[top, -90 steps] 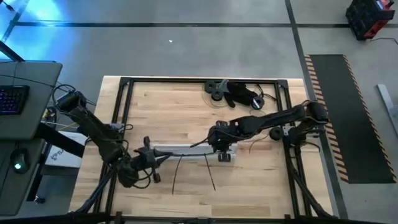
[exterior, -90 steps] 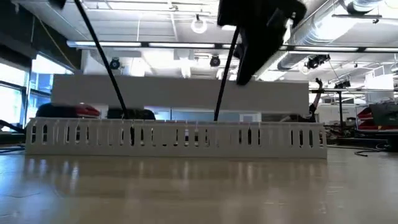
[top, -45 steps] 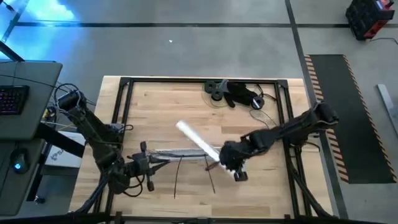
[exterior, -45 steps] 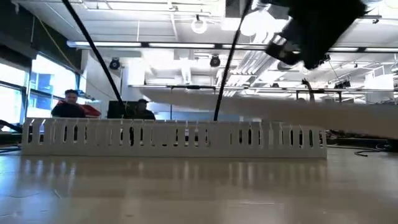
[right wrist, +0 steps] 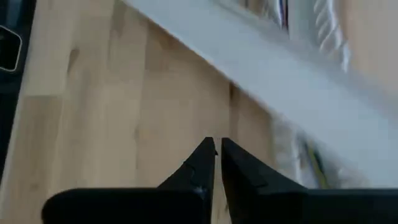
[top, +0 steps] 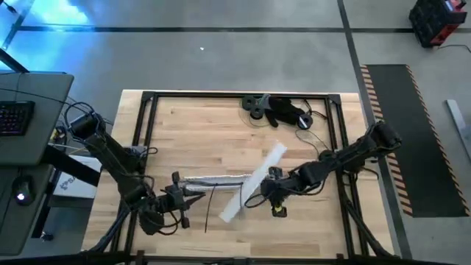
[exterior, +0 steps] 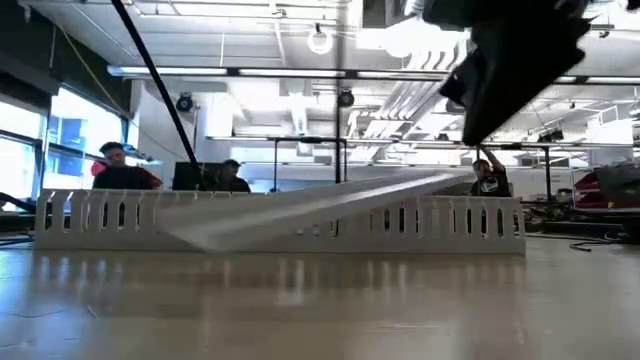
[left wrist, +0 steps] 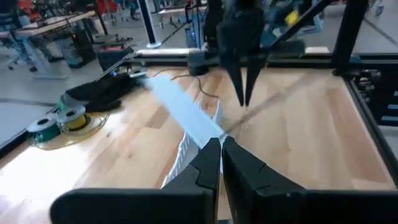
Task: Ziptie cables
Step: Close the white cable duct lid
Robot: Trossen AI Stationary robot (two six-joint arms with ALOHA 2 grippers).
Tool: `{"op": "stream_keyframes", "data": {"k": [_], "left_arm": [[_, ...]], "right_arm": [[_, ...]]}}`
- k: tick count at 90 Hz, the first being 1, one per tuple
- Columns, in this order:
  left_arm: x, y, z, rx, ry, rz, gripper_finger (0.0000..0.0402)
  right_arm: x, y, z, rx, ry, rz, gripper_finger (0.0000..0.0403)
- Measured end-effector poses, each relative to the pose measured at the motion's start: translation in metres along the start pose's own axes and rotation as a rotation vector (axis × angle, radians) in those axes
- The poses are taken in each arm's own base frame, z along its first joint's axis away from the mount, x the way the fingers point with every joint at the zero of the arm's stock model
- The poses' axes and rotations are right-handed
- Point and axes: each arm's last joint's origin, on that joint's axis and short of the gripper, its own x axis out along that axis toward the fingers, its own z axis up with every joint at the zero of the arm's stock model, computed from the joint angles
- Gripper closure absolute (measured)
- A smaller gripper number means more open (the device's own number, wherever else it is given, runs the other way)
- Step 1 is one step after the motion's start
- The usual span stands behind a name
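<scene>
Fingers of the right gripper (right wrist: 216, 147) and left gripper (left wrist: 221, 144) were seen nearly together, holding nothing, while the cables (top: 208, 210), judged light and floppy, seemed best pinched mid-bunch.

We count two arms, one slotted duct (top: 210, 180), one white cover strip (top: 254, 182), two dark cables (top: 209, 206) on the table (top: 199, 132), and three people (exterior: 115, 170) beyond.
</scene>
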Motion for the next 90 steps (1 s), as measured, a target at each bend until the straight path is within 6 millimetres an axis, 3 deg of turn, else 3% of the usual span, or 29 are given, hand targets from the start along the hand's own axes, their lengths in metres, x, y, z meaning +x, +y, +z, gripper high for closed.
{"op": "stream_keyframes", "data": {"k": [24,44,64,90], "left_arm": [[0.023,-0.010,-0.026,0.005,0.079,0.013,0.0402],[0.045,-0.020,-0.052,-0.015,0.149,0.013,0.0402],[0.067,-0.031,-0.069,-0.012,0.204,-0.095,0.0402],[0.093,-0.042,-0.077,-0.075,0.139,-0.190,0.0402]], "right_arm": [[-0.004,0.009,-0.002,-0.099,0.019,0.000,0.0279],[-0.008,0.033,-0.013,-0.131,0.026,0.043,0.0197],[-0.008,0.073,-0.035,-0.040,0.010,0.027,0.0183],[0.008,0.134,-0.074,0.087,-0.161,-0.013,0.0183]]}}
